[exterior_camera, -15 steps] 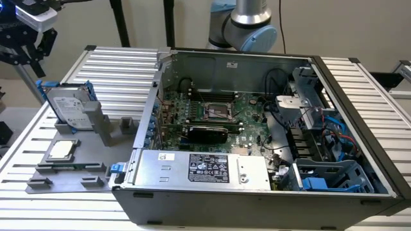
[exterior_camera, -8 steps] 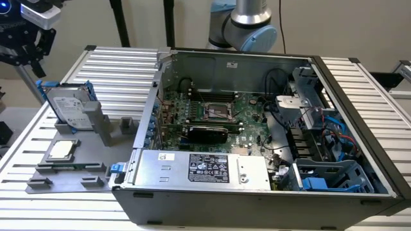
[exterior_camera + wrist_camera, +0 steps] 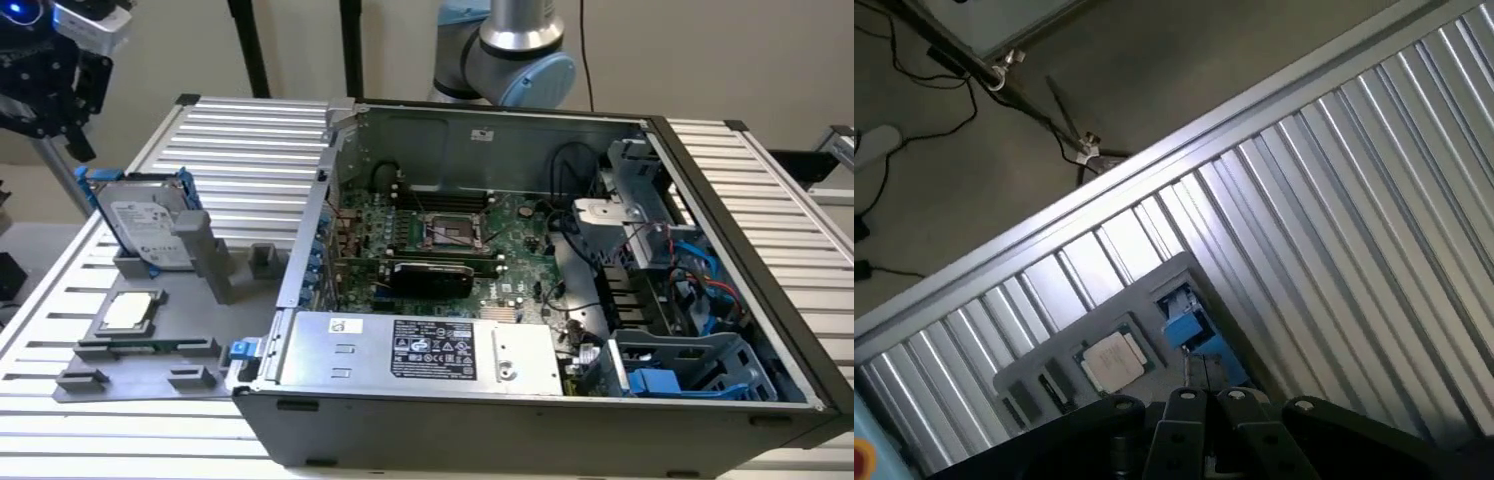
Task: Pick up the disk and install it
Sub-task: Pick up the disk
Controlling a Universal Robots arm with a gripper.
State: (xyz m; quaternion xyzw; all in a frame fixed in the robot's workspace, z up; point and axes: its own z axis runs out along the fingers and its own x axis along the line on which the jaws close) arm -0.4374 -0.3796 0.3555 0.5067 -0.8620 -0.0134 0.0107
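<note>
The disk [image 3: 140, 228] stands on edge in a grey rack [image 3: 203, 258]. The pincer [image 3: 56, 95] hangs apart at its eleven o'clock; it is pressed together.

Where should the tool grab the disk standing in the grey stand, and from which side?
Probably the top edge, coming from above: the disk stands on edge, slightly leaning, in the grey stand, with its lower part seated and its blue-framed top free.

The exterior view's edge cuts off my hand [image 3: 51, 85] at its upper left corner, and the arm [image 3: 514, 45] above the computer case [image 3: 467, 420]. On the disk [image 3: 147, 232], the lower edge is hidden behind the grey holder [image 3: 200, 250], and its label [image 3: 131, 218] is too small for me to read.
</note>
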